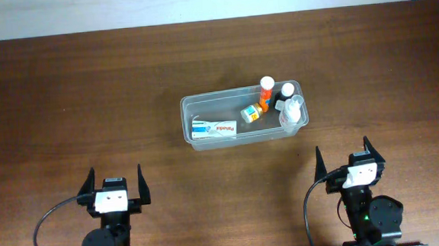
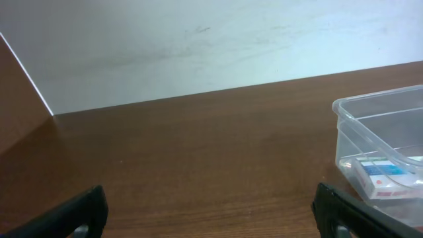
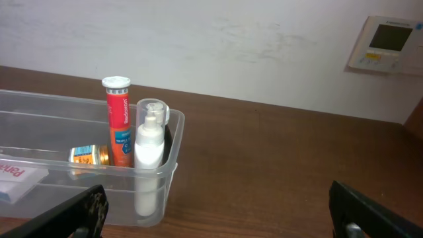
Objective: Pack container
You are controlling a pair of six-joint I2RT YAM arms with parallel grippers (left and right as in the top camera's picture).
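Observation:
The clear plastic container point(image 1: 186, 119) stands mid-table. Inside lie a white-and-blue box point(image 1: 213, 129), a small orange-labelled bottle point(image 1: 251, 113), an upright orange tube with a white cap point(image 1: 266, 93), a dark bottle with a white cap point(image 1: 286, 93) and a clear spray bottle point(image 1: 292, 112). My left gripper point(image 1: 116, 184) is open and empty near the front left. My right gripper point(image 1: 347, 160) is open and empty, in front of the container's right end. The left wrist view shows the container's left end point(image 2: 344, 125) with the box point(image 2: 384, 176). The right wrist view shows its right end point(image 3: 173, 147), the tube point(image 3: 118, 120) and spray bottle point(image 3: 148, 145).
The brown wooden table point(image 1: 73, 101) runs to a white wall at the back. A wall thermostat point(image 3: 387, 43) shows at the upper right in the right wrist view.

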